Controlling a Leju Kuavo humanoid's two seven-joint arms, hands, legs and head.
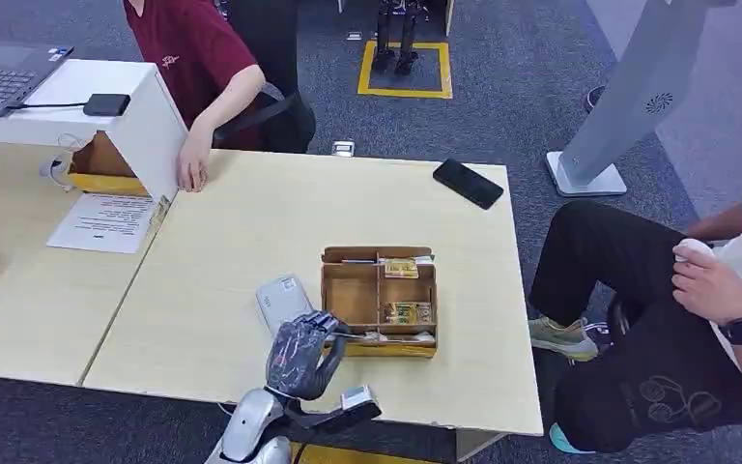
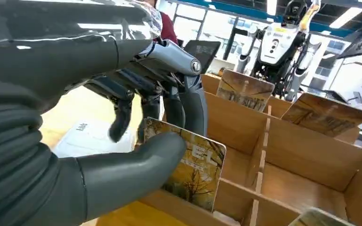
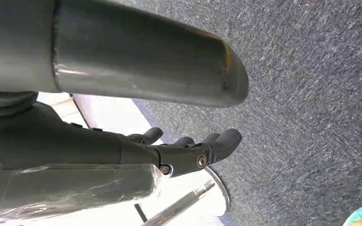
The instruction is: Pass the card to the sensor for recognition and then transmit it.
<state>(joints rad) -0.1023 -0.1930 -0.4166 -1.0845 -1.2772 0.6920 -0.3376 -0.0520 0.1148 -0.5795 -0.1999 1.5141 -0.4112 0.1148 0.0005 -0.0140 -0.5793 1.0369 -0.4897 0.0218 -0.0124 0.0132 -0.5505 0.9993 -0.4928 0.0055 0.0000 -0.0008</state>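
Now the left hand (image 2: 122, 141) pinches a card (image 2: 193, 165) at the cardboard box (image 1: 379, 300).
Beside the box's near-left corner, thumb and fingers clamp the card upright; the right hand (image 3: 188, 150) hangs released, fingers apart.

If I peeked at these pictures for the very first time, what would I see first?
Probably the robot's dark left hand at the near edge of the pale table, pinching a yellow picture card between thumb and fingers at the wooden divided box. Next, the white sensor pad lying on the table right beside the box, and a black phone near the table's far right corner.
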